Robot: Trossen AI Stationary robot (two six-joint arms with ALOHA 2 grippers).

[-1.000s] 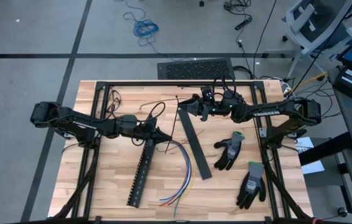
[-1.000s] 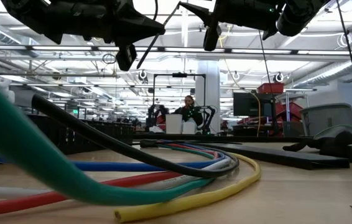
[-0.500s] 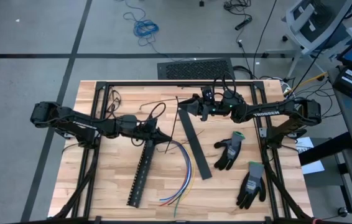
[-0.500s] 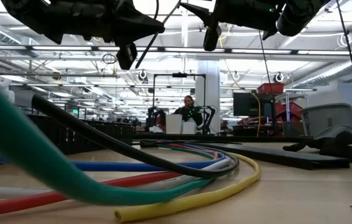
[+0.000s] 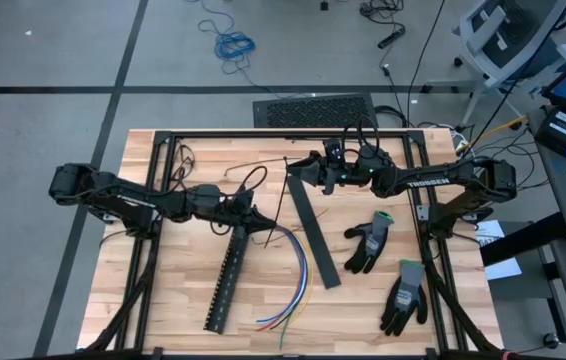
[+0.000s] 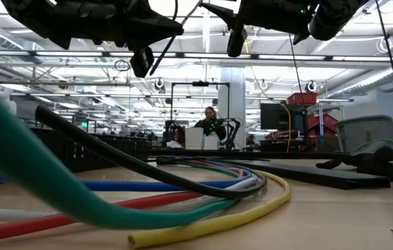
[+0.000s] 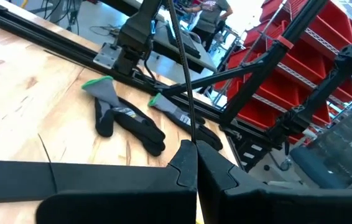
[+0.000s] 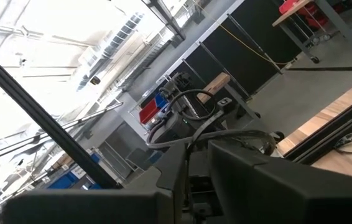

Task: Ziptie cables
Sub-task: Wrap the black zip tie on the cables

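the loose bundle of thin multicoloured cables (image 5: 293, 275) lies on the wooden desk (image 5: 363, 300) at 6 o'clock; the left tool (image 5: 266, 224) is closed on a thin black ziptie (image 5: 280, 200), the right tool (image 5: 298, 167) is still slightly open at its upper end

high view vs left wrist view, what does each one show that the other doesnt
Only the high view shows the cables, the black slotted strip and the right pincer raised over the table's far side. Only the left wrist view shows red shelving in the room beyond. Both show the left pincer shut on a thin black zip tie, and the two gloves on the wooden table.
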